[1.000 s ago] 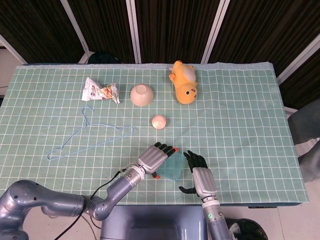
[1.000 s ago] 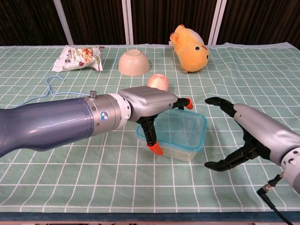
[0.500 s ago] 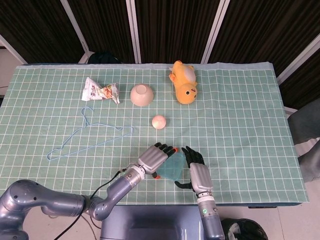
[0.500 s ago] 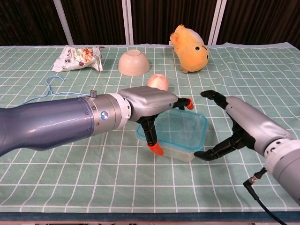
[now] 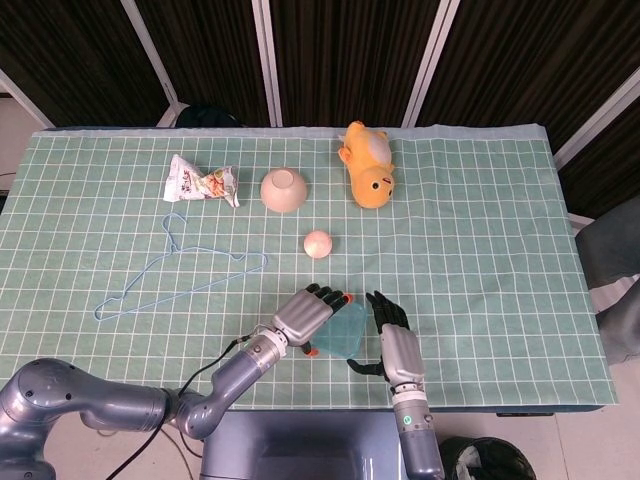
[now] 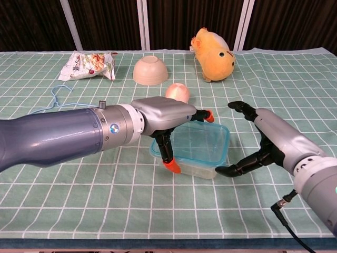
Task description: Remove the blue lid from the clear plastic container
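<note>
The clear plastic container point(image 6: 196, 166) with its blue lid point(image 6: 199, 143) sits on the green cloth near the front edge; in the head view the lid point(image 5: 345, 333) shows between both hands. My left hand point(image 6: 164, 117) point(image 5: 306, 316) grips the container's left end, fingers over the lid and thumb down the near side. My right hand point(image 6: 263, 138) point(image 5: 392, 337) is spread at the container's right end, its thumb tip touching the near right corner and its fingers arched above the far right corner.
A peach-coloured ball point(image 6: 178, 93) lies just behind the container. Further back stand an upturned beige bowl point(image 6: 150, 70), an orange plush toy point(image 6: 212, 48) and a snack packet point(image 6: 87, 64). A blue wire hanger point(image 5: 175, 270) lies at the left.
My right hand has moved left from a short way off until its thumb meets the container's right end. My left hand has kept its grip, and the container has shifted slightly left.
</note>
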You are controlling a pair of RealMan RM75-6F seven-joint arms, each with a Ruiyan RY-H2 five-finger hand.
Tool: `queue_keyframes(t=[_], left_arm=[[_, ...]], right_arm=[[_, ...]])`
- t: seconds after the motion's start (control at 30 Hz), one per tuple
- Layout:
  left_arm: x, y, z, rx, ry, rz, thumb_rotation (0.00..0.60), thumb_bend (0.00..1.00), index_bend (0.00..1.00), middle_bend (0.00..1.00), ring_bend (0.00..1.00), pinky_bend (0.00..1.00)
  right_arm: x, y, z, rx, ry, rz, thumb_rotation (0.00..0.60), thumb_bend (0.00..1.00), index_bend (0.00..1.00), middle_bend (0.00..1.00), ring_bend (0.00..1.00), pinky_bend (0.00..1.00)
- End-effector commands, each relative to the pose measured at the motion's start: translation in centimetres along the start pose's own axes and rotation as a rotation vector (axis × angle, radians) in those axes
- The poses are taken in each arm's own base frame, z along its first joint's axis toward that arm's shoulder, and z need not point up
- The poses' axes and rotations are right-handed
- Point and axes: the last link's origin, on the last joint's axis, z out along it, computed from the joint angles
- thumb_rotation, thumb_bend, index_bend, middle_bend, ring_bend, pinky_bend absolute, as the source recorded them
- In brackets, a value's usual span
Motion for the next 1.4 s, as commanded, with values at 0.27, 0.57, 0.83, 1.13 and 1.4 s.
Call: queue_keyframes(t=[0.27,0.57,0.83,1.13,1.4], left_arm=[[-0.1,-0.1,0.1,-0.005,-0.013,0.010,0.600,0.07,0.11,0.12,0.13,0.34],[-0.1,0.3,0.2,-0.017,-0.023,0.017,0.600,0.07,0.11,0.13,0.15,0.36],[0.0,0.4,0.3,-0.019,-0.016,0.027,0.600,0.07,0.11,0.16,0.21,0.40],[-0.2,0.5,0.2,-0.017,-0.020,0.031,0.600,0.07,0.11,0.16,0.21,0.41],[0.0,0.6,0.2,-0.026,-0.021,0.035,0.600,0.07,0.11,0.17,0.22,0.42]], right_arm=[[0.4,0.1,0.5,-0.010,0.035,0.050,0.600,0.21,0.00,0.00,0.00,0.00],[0.7,-0.3,0.7,-0.003,0.052,0.091,0.600,0.21,0.00,0.00,0.00,0.00],[0.7,-0.4,0.6,-0.023,0.045,0.133,0.600,0.21,0.00,0.00,0.00,0.00],[1.0,-0.7,0.8,-0.057,0.049,0.195,0.600,0.21,0.00,0.00,0.00,0.00],[1.2,-1.2,1.1,-0.086,0.055,0.246,0.600,0.21,0.00,0.00,0.00,0.00]])
